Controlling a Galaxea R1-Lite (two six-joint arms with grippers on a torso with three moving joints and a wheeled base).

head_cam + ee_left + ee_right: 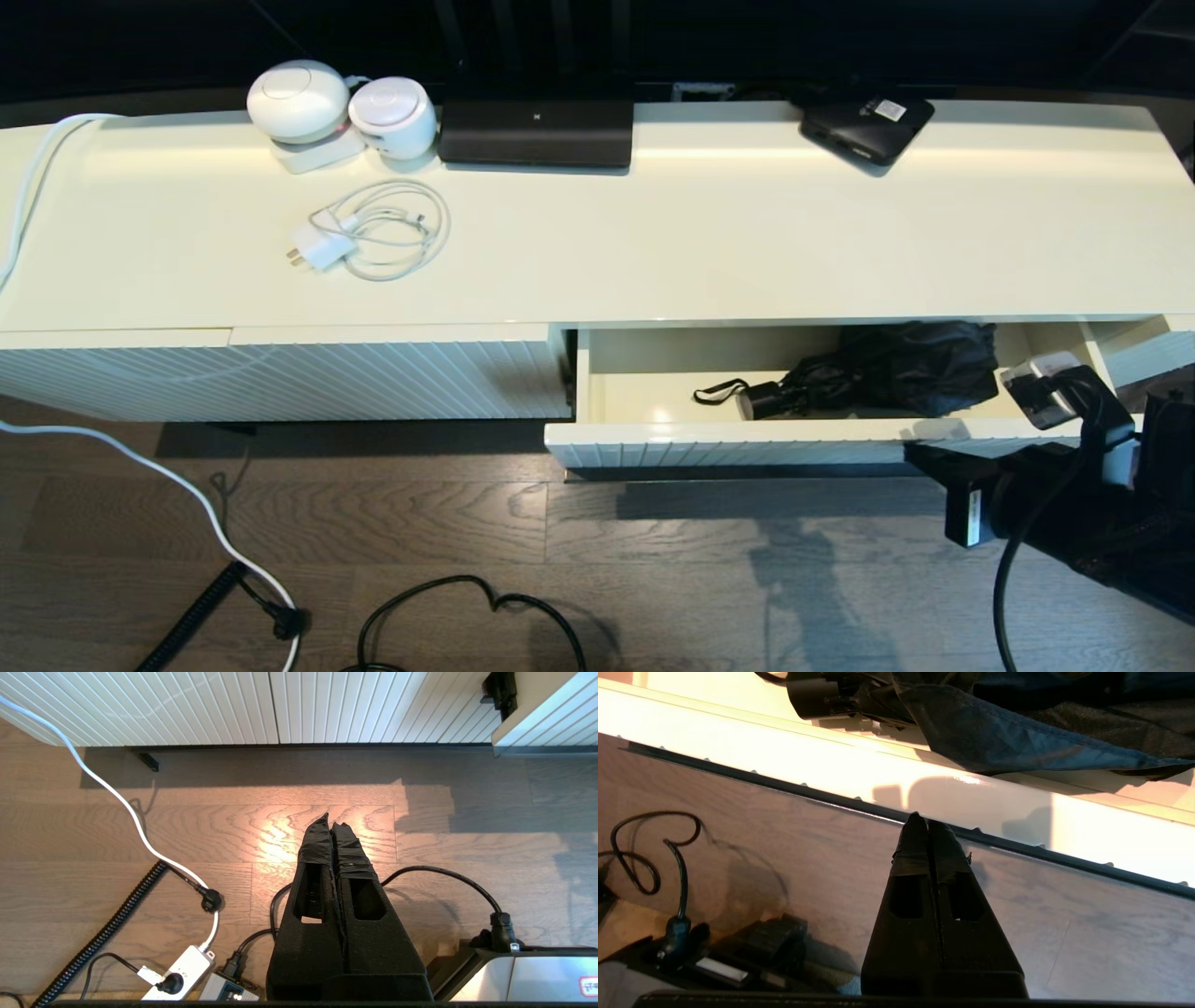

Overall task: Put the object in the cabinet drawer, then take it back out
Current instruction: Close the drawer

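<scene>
The cabinet drawer [728,453] stands pulled out at the right of the cream cabinet. The object, a black folding umbrella [896,369], lies inside it with its short handle and wrist loop [738,397] pointing left. In the right wrist view the umbrella's fabric [1017,732] shows just beyond the drawer front. My right gripper [920,455] is shut and empty, its tips [923,819] at the drawer's ribbed front, outside the drawer. My left gripper [331,819] is shut and empty, held high over the wood floor, out of the head view.
On the cabinet top are a white charger with a coiled cable [373,238], two round white devices [299,98], a flat black box [537,131] and a black box with a sticker [866,121]. Cables [467,607] and a power strip [182,970] lie on the floor.
</scene>
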